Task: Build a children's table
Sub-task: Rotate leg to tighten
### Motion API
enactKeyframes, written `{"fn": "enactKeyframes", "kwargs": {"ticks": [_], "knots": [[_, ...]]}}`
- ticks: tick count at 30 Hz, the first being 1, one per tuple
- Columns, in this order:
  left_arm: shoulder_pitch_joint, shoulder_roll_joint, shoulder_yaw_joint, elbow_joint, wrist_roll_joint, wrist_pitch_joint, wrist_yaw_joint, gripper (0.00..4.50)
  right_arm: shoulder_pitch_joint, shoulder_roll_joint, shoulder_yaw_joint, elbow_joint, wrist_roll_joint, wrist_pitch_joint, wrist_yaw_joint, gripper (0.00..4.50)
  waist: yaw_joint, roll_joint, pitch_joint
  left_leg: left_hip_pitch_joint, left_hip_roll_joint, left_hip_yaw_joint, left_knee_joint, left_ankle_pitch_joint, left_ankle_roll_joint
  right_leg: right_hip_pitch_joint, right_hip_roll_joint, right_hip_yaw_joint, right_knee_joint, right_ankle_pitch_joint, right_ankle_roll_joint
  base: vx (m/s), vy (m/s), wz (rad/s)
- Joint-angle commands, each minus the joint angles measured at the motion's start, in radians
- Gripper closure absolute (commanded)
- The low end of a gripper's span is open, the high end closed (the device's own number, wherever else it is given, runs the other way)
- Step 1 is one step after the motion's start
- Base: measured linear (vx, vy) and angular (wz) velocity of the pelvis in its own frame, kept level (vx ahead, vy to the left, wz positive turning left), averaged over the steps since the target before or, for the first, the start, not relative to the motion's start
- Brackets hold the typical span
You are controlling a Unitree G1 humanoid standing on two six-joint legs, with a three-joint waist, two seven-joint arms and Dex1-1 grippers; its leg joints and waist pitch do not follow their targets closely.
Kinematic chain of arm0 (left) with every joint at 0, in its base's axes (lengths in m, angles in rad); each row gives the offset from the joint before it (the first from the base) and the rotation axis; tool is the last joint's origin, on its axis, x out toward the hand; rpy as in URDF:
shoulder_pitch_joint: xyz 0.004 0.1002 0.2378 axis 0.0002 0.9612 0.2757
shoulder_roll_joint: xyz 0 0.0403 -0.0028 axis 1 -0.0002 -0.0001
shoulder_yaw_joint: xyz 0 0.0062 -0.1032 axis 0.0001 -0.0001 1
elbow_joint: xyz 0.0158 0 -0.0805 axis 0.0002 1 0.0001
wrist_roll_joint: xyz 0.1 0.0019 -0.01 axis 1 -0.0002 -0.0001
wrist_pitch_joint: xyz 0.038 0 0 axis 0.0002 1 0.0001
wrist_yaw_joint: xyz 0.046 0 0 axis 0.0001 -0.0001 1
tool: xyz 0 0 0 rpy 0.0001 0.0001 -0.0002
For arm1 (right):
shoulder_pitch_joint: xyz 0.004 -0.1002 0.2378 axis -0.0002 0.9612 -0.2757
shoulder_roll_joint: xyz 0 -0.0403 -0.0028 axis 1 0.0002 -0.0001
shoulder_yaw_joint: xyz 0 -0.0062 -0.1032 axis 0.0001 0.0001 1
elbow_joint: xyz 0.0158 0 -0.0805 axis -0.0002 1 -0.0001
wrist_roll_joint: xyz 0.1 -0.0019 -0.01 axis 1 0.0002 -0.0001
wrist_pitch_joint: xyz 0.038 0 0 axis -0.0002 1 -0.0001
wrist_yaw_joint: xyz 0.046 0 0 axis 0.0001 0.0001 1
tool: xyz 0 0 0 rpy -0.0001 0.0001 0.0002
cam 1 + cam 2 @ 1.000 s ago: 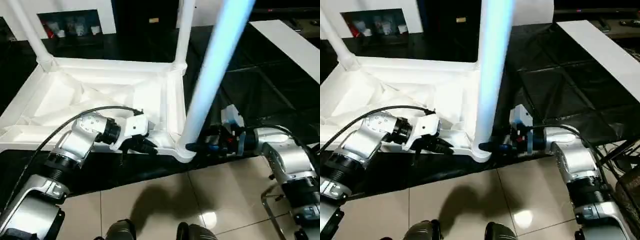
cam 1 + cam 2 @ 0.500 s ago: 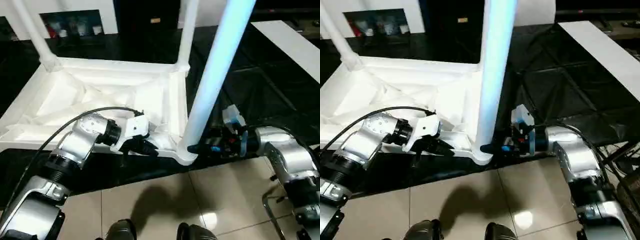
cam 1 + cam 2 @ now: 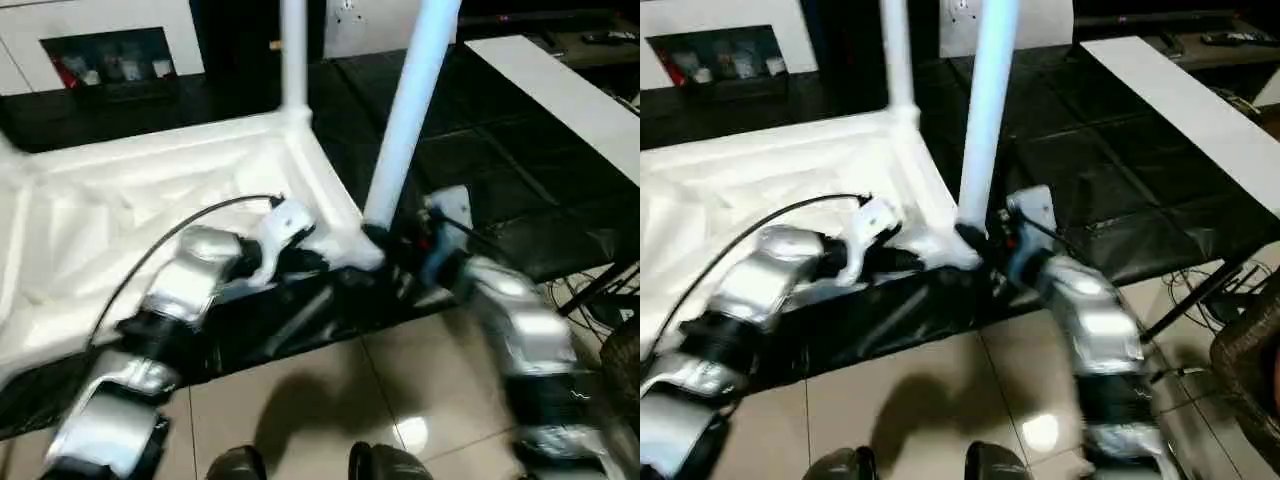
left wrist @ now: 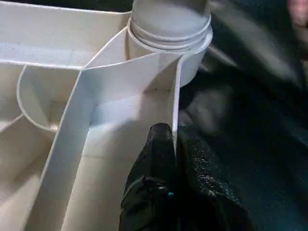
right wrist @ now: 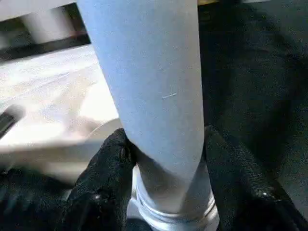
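Observation:
The children's table lies upside down on black matting, its ribbed white top [image 3: 120, 190] facing up. One leg [image 3: 405, 110] stands in the near corner socket and another leg [image 3: 293, 50] in the far corner. My left gripper [image 3: 318, 262] is shut on the top's thin rim wall [image 4: 175, 96], a finger [image 4: 156, 159] on each side, just short of the corner socket [image 4: 168, 29]. My right gripper [image 5: 166, 144] is shut on the near leg [image 5: 154, 82] low down, its fingers [image 5: 113, 159] hugging both sides just above the socket.
A white cabinet with glass-fronted compartments [image 3: 105, 60] stands at the back left. A long white board [image 3: 560, 90] lies on the black mat [image 3: 480, 150] at the right. Cables and a dark frame [image 3: 600, 290] sit at the right edge. Tiled floor [image 3: 300, 400] lies in front.
The view has shifted and blurred. The table's near corner, with both arms on it, has swung away from me, so the top lies turned. Both grips are unchanged.

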Motion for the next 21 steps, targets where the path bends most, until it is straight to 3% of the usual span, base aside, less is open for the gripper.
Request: {"fn": "enactKeyframes", "kwargs": {"ticks": [1, 2, 4, 5, 6, 8, 13, 15, 18, 19, 21], "knots": [[-0.044, -0.107, -0.012, -0.011, -0.032, 0.001, 0.087, 4.50, -0.045, 0.125, 0.064, 0.105, 0.004, 0.007, -0.106, 2.62, 0.002, 0.000, -0.064, 0.013, 0.028, -0.016, -0.065, -0.238, 0.009, 0.043, -0.076, 0.049, -0.089, -0.378, -0.168, 0.000, 0.000, 0.00], [-0.047, -0.120, -0.009, -0.008, -0.024, 0.002, 0.116, 4.50, -0.060, 0.146, 0.052, 0.134, -0.011, -0.014, -0.149, 2.62, 0.000, 0.000, -0.069, 0.015, 0.027, -0.014, -0.063, -0.226, 0.012, 0.045, -0.075, 0.050, -0.086, -0.335, -0.177, 0.000, 0.000, 0.00], [-0.043, -0.129, -0.010, -0.016, -0.018, 0.005, 0.133, 4.50, -0.061, 0.158, 0.049, 0.142, -0.032, -0.040, -0.180, 2.06, 0.002, 0.001, -0.072, 0.014, 0.027, -0.011, -0.061, -0.193, 0.030, 0.049, -0.073, 0.051, -0.080, -0.252, -0.194, 0.000, 0.000, 0.00], [-0.038, -0.127, -0.015, -0.025, -0.018, 0.005, 0.125, 4.50, -0.054, 0.157, 0.052, 0.136, -0.041, -0.061, -0.182, 2.06, 0.002, 0.000, -0.071, 0.013, 0.027, -0.010, -0.061, -0.186, 0.037, 0.049, -0.073, 0.052, -0.079, -0.230, -0.199, 0.000, 0.000, 0.00], [-0.028, -0.119, -0.024, -0.040, -0.018, 0.002, 0.105, 4.50, -0.042, 0.153, 0.052, 0.124, -0.049, -0.085, -0.183, 2.06, 0.003, -0.002, -0.073, 0.008, 0.026, -0.011, -0.060, -0.165, 0.053, 0.057, -0.074, 0.052, -0.073, -0.190, -0.207, 0.000, 0.000, 0.00], [-0.021, -0.111, -0.031, -0.050, -0.016, 0.003, 0.090, 4.50, -0.033, 0.150, 0.047, 0.114, -0.052, -0.096, -0.185, 1.73, 0.006, 0.000, -0.074, 0.006, 0.027, -0.010, -0.059, -0.131, 0.077, 0.059, -0.073, 0.051, -0.068, -0.133, -0.219, 0.000, 0.000, 0.00], [0.015, -0.039, -0.036, -0.071, -0.016, -0.026, 0.027, 4.50, 0.033, 0.053, 0.016, 0.040, -0.016, -0.141, -0.060, 1.34, 0.010, 0.003, -0.073, 0.007, 0.031, -0.010, -0.061, -0.146, 0.090, 0.062, -0.073, 0.051, -0.069, -0.138, -0.221, 0.000, 0.000, 0.00], [0.029, -0.010, -0.041, -0.076, -0.016, -0.041, -0.003, 4.50, 0.054, 0.020, -0.016, -0.003, 0.040, -0.085, -0.003, 1.17, 0.013, 0.002, -0.072, 0.007, 0.032, -0.010, -0.060, -0.142, 0.096, 0.064, -0.073, 0.052, -0.068, -0.121, -0.231, 0.000, 0.000, 0.00], [0.036, 0.007, -0.045, -0.077, -0.018, -0.054, -0.025, 4.50, 0.068, -0.010, -0.016, -0.027, 0.054, -0.089, 0.043, 0.89, 0.015, 0.004, -0.070, 0.008, 0.033, -0.009, -0.060, -0.150, 0.092, 0.060, -0.074, 0.051, -0.070, -0.142, -0.234, 0.000, 0.000, 0.00], [0.052, 0.055, -0.059, -0.080, -0.024, -0.101, -0.099, 4.50, 0.097, -0.109, -0.006, -0.079, 0.086, -0.091, 0.190, 0.85, 0.018, 0.001, -0.070, 0.008, 0.032, -0.009, -0.061, -0.159, 0.088, 0.063, -0.074, 0.051, -0.073, -0.166, -0.225, 0.000, 0.000, 0.00], [0.056, 0.066, -0.063, -0.081, -0.026, -0.113, -0.118, 4.50, 0.102, -0.131, -0.004, -0.088, 0.095, -0.091, 0.225, 0.75, 0.023, 0.001, -0.069, 0.008, 0.034, -0.009, -0.061, -0.156, 0.091, 0.063, -0.075, 0.053, -0.071, -0.165, -0.216, 0.000, 0.000, 0.00]]}}
